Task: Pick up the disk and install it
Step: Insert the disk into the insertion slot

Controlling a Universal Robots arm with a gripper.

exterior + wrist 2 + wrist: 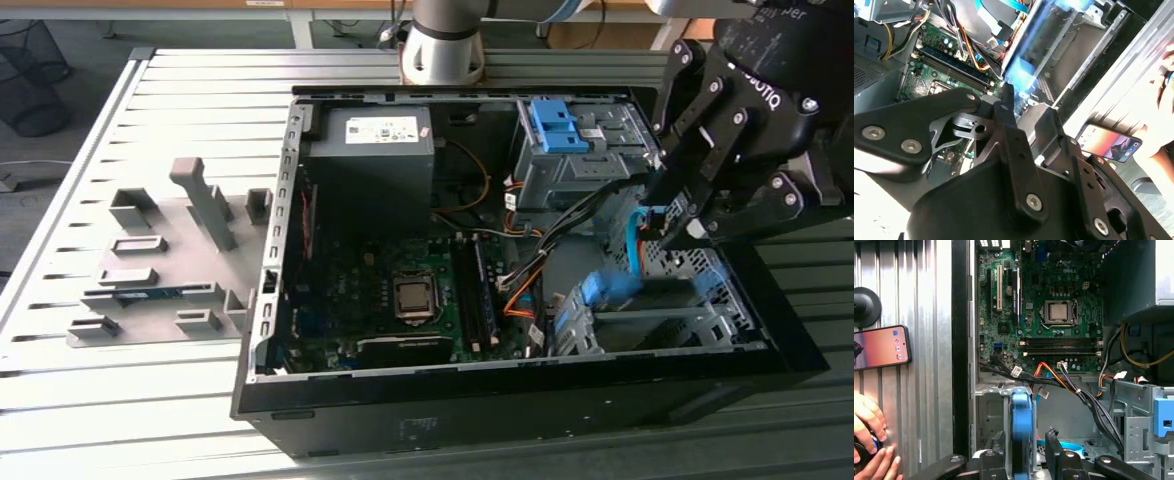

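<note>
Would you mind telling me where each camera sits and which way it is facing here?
Exterior view: off the arm, above the table, looking down into the open computer case; the gripper and arm base show.
First wrist view: on the arm, looking past the gripper at the motherboard; the disk sits edge-on.
Second wrist view: on the arm, looking past the gripper's linkage.
Both wrist views share a phone.

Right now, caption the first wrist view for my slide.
Open claw above the blue-framed disk edge-on in the open computer case.
</note>
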